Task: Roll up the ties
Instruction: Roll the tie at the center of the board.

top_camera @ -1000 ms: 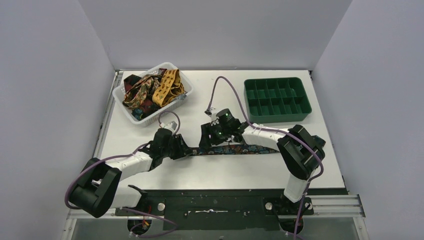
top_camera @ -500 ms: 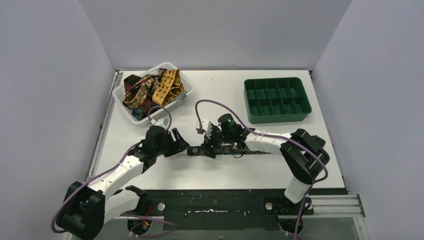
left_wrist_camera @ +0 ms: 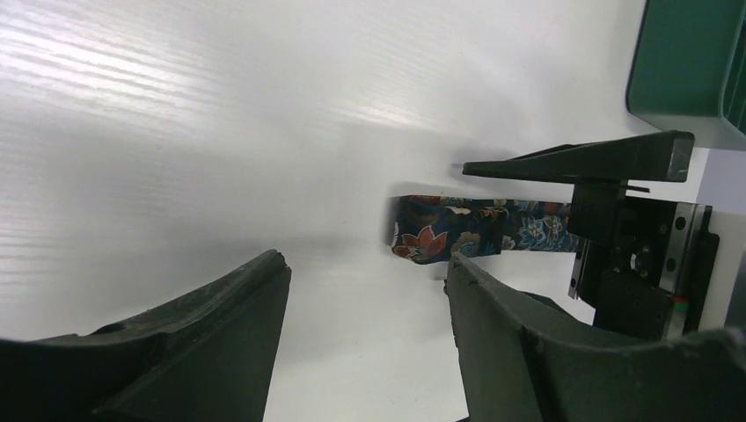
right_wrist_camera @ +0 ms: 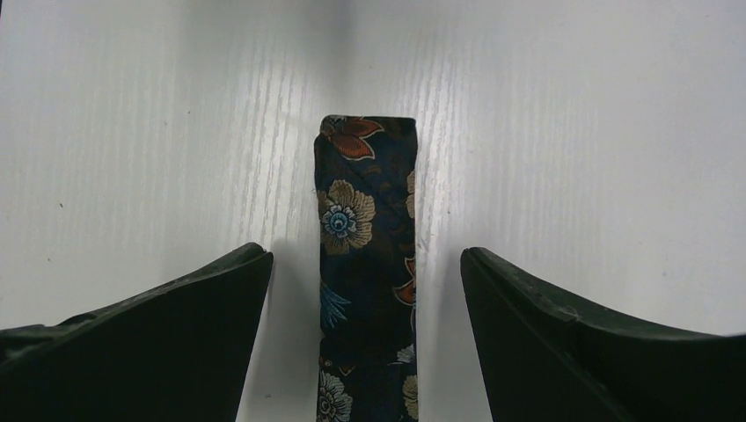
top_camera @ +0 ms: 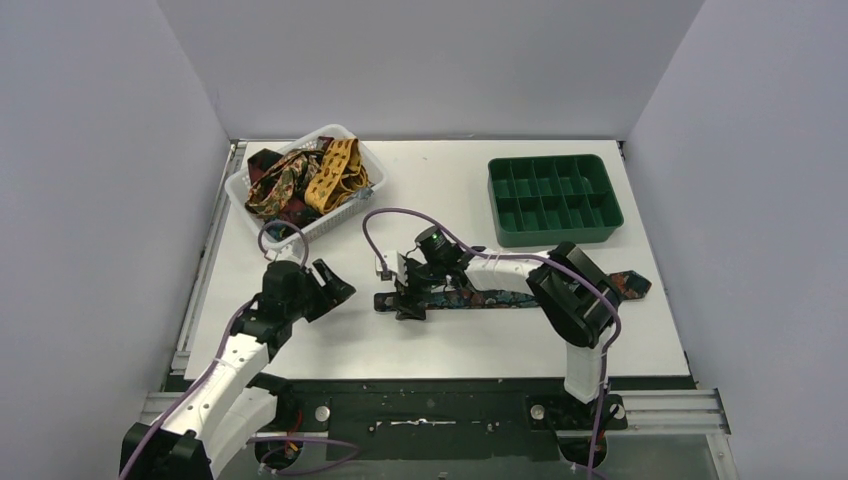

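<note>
Floral tie (right_wrist_camera: 367, 229) flat on table (top_camera: 450, 190); right gripper (right_wrist_camera: 361, 254) parted astride its blunt end; left gripper (left_wrist_camera: 366, 262) parted, nearby, not touching.

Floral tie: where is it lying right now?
In the top view the floral tie lies along the middle of the table, nearer than the green tray. Its left end lies within the open right gripper, just right of the left gripper.

Printed cloth tie (right_wrist_camera: 368, 264), white table (right_wrist_camera: 572, 132) faintly grained with sheen, smooth green plastic tray (top_camera: 553, 238)
</note>
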